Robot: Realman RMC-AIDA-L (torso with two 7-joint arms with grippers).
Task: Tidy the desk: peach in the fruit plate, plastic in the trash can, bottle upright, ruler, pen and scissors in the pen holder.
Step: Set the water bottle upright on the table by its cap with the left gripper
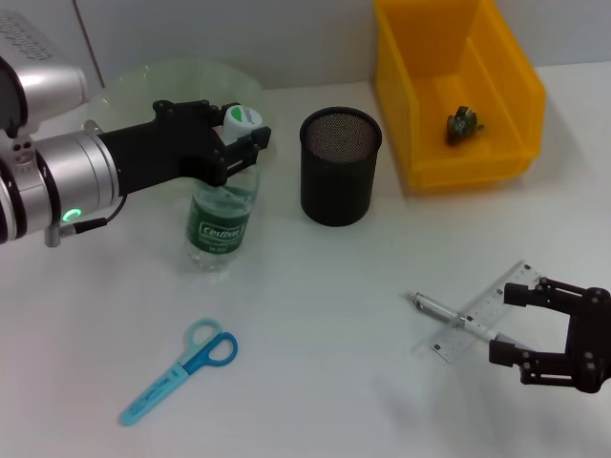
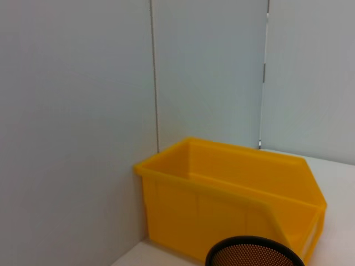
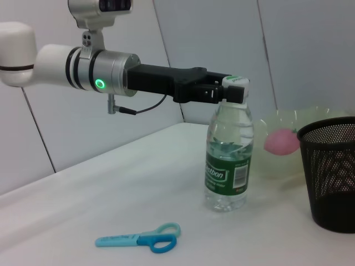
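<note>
The clear water bottle (image 1: 221,215) with a green label stands upright; it also shows in the right wrist view (image 3: 227,160). My left gripper (image 1: 243,141) is shut on its neck, just under the white cap. A pink peach (image 3: 282,142) lies in the pale green fruit plate (image 3: 310,119). The blue scissors (image 1: 181,370) lie at the front left. The clear ruler (image 1: 480,310) and the silver pen (image 1: 456,317) lie crossed at the front right. My right gripper (image 1: 509,324) is open at their right end. The black mesh pen holder (image 1: 341,164) stands in the middle.
The yellow bin (image 1: 456,91) at the back right holds a crumpled piece of plastic (image 1: 463,124). The fruit plate (image 1: 181,81) sits at the back left, partly behind my left arm. The left wrist view shows only the bin (image 2: 233,205), the holder's rim (image 2: 255,252) and the wall.
</note>
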